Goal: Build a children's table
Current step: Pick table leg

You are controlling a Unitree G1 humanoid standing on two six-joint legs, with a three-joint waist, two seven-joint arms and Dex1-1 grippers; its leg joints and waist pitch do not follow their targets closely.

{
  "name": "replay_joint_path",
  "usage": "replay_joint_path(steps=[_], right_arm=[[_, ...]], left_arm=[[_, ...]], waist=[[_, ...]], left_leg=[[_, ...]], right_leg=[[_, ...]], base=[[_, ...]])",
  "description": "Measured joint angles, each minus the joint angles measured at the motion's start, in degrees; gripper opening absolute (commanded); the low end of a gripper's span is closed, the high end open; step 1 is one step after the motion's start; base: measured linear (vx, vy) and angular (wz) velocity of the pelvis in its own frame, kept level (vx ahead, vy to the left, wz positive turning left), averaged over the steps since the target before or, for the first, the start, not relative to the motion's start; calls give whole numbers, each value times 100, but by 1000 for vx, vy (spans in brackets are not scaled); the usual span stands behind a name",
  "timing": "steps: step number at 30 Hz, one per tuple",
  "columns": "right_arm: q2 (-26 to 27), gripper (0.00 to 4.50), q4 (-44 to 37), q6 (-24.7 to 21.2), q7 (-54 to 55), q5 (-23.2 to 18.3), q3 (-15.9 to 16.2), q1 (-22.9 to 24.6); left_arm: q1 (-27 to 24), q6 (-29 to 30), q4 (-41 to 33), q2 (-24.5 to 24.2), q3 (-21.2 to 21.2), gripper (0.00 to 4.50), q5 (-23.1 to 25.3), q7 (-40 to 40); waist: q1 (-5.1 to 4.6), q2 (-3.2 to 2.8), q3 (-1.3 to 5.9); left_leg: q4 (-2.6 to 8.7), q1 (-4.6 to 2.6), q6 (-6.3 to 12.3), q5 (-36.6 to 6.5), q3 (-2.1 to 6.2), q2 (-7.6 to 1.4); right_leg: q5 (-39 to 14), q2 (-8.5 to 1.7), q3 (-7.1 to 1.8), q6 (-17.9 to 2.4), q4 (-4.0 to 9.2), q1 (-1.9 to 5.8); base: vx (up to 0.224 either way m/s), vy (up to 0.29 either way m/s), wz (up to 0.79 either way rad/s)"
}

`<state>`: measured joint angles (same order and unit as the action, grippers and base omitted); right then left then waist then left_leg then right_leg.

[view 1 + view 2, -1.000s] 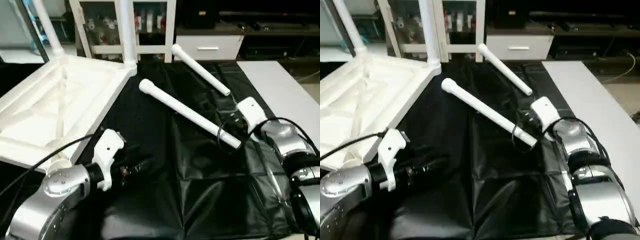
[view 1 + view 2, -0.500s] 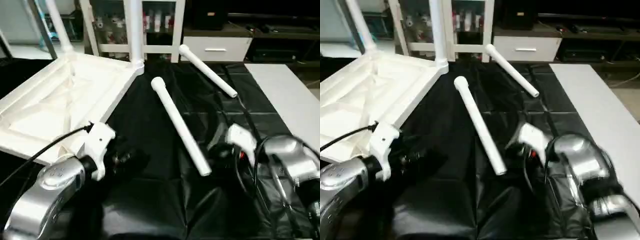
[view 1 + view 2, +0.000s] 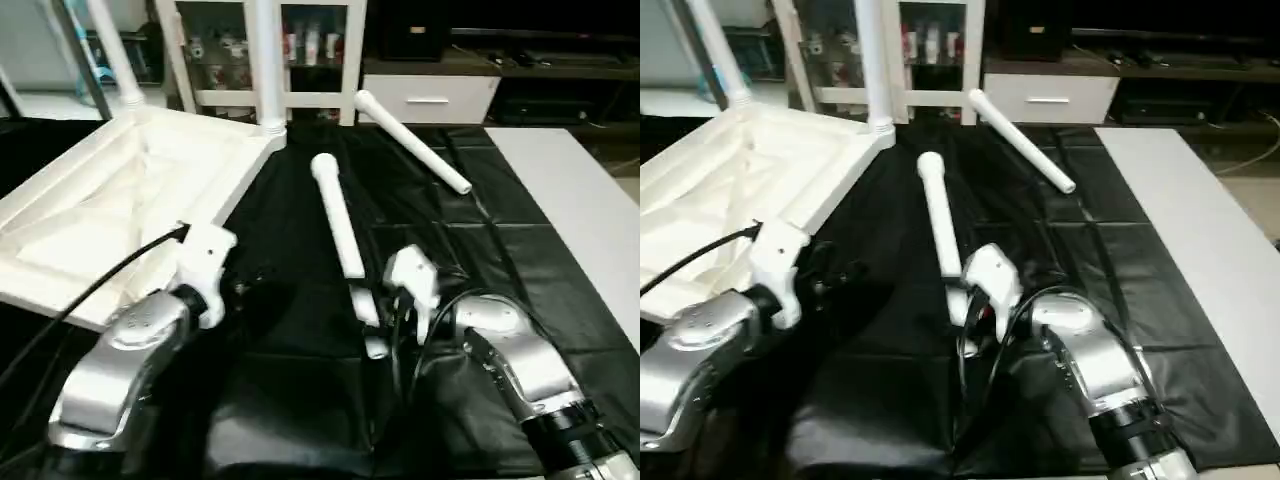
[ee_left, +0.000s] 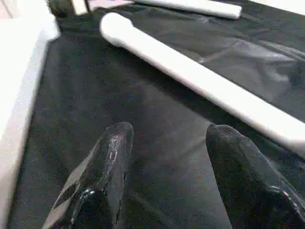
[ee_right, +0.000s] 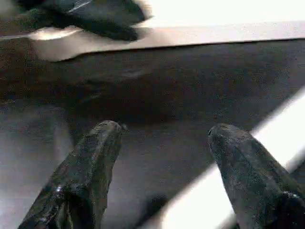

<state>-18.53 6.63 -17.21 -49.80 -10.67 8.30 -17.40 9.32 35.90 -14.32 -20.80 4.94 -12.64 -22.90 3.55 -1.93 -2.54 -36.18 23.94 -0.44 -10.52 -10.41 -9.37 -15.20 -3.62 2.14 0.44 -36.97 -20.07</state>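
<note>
both grippers stand spread, nothing pinched. right gripper [image 5: 162,143] hangs low over the black cover [image 3: 520,260], its fingers apart, the near end of a loose white leg [image 3: 342,235] just beside one fingertip. left gripper [image 4: 167,143] also spread, empty, over the cover, close to the tabletop's edge. tabletop [image 3: 110,200] lies ribbed side up at the left, two legs [image 3: 268,60] standing upright in its far corner sockets. second loose leg [image 3: 412,142] lies farther back, well apart from the first.
</note>
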Motion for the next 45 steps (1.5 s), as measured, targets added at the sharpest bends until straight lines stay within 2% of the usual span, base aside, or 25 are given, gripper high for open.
replay_joint_path(steps=[5,7,8,11,13,16,21,23,26,30,32,36,38,41,43,45], right_arm=[[-82,326,-648,-652,445,-537,-773,-11],[-302,326,-656,-704,623,-469,-932,-59],[-436,326,-635,-680,681,-281,-876,-58],[-836,326,-369,-493,741,567,-366,3],[-907,326,-280,-465,739,898,29,109],[-775,326,-49,-458,842,1156,486,119],[-14,326,174,-433,1048,1244,907,-112],[356,326,240,-393,1051,1254,1124,-136],[632,326,227,-380,968,1220,1485,-130],[703,326,-87,-426,934,943,1431,-50],[800,326,-258,-484,944,770,1268,-24],[747,326,-385,-496,1054,652,890,-8],[583,329,-399,-525,1221,658,636,2],[351,329,-549,-666,1494,680,277,159],[275,329,-694,-816,1606,683,159,309],[217,329,-820,-933,1664,685,102,421]], left_arm=[[1,-76,42,25,-7,283,4,21],[1,-86,54,21,-20,283,4,6],[0,-86,56,1,-22,283,0,-25],[-60,-67,20,-207,-11,283,-139,-375],[-295,-19,-201,-565,106,283,-307,-865],[-594,73,-480,-877,214,283,-539,-1388],[-739,107,-800,-1210,153,283,-767,-1797],[-756,22,-733,-1244,12,283,-646,-1664],[-637,-18,-417,-1237,-238,283,-342,-1243],[-377,-202,96,-1091,-415,283,36,-570],[-131,-293,402,-1014,-533,283,223,-179],[85,-323,545,-812,-556,283,281,23],[256,-86,737,-500,-554,301,215,81],[518,612,854,127,-585,322,-200,133],[670,956,866,427,-498,348,-426,153],[774,1110,864,574,-414,348,-524,190]], waist=[[-14,0,1],[-12,-7,5],[-9,-7,5],[-12,-8,6],[-37,-11,7],[-68,-15,5],[-79,-17,5],[-78,-16,5],[-46,-13,4],[0,11,11],[-7,30,16],[-4,33,19],[31,30,18],[73,18,13],[55,0,10],[34,-15,12]], left_leg=[[57,-6,-29,19,0,0],[66,-6,-46,30,0,-8],[72,-5,-52,33,1,-11],[90,3,-70,44,1,-15],[106,11,-80,51,1,-15],[123,11,-87,56,2,-16],[132,-1,-96,61,2,-23],[132,-4,-97,62,2,-23],[130,-2,-100,63,2,-21],[126,0,-99,63,0,-15],[126,-1,-106,67,2,-22],[126,-4,-110,70,2,-20],[125,-2,-114,73,1,-18],[124,-1,-117,75,-1,-17],[126,-1,-117,75,-2,-19],[128,-2,-118,75,0,-23]], right_leg=[[8,4,2,18,12,-16],[8,13,5,18,12,-22],[8,15,7,18,11,-25],[8,21,6,18,8,-47],[7,23,2,18,4,-71],[7,25,3,18,1,-88],[9,29,8,16,-8,-87],[9,29,8,14,-8,-85],[11,27,6,12,-6,-82],[15,21,3,18,-2,-76],[26,25,5,37,-4,-79],[30,24,4,37,-3,-76],[36,22,4,37,-3,-76],[41,20,4,37,-2,-76],[45,21,1,40,-5,-82],[45,25,2,40,-5,-84]], base=[[0,0,0],[0,0,0],[0,0,0],[0,0,0],[0,0,0],[0,0,0],[0,0,0],[0,0,0],[0,0,0],[0,0,0],[0,0,0],[0,0,0],[0,0,0],[0,0,0],[0,0,0],[0,0,0]])
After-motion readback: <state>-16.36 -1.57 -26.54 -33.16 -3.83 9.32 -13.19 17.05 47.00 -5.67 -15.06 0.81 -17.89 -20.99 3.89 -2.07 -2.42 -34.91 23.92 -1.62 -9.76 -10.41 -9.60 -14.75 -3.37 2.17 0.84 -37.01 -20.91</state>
